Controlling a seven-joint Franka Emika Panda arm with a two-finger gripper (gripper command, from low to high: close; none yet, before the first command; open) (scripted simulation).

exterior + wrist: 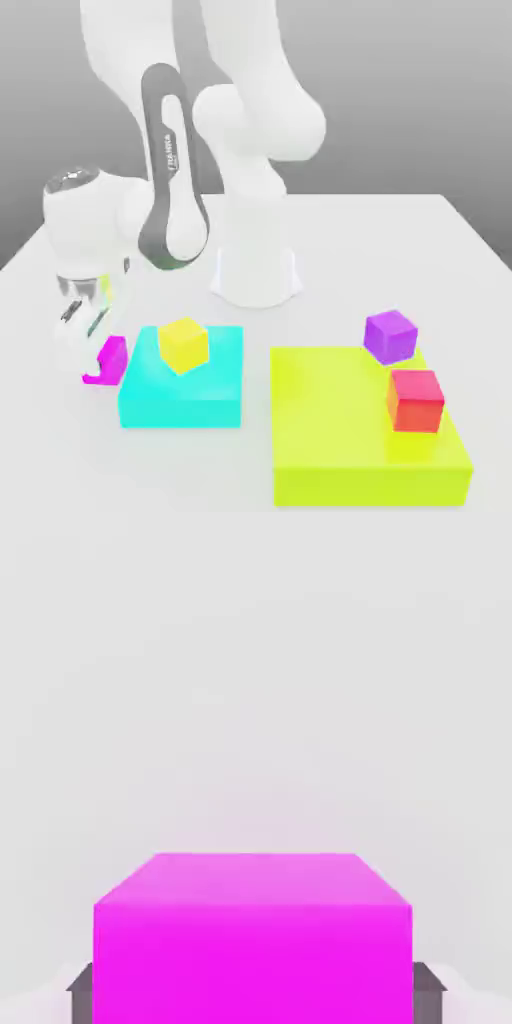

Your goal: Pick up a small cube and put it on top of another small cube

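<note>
Magenta cube [108, 358]: sits at the exterior view's left, at the white table's level, just beside the left side of the cyan block. Its upper left part is hidden behind the gripper.
Magenta cube, hand view [252, 937]: lies directly between the two fingers, a dark finger pad [86, 992] showing at each of its side faces.
Gripper [88, 345]: lowered around the magenta cube, fingers pointing down; the pads stand at the cube's sides at about cube width. Whether they press the cube cannot be told.
Cyan block [200, 395]: flat, resting on the table, immediately to the exterior view's right of the magenta cube.
Yellow cube [183, 344]: on top of the cyan block, near its rear middle.
Lime block [330, 430]: flat and larger, to the exterior view's right of the cyan block, with a narrow gap between them.
Purple cube [389, 335]: at the lime block's rear right corner.
Red cube [415, 400]: on the lime block, near its right edge, in front of the purple cube.
Table [400, 250]: white, bears all blocks and the arm base [255, 275].
</note>
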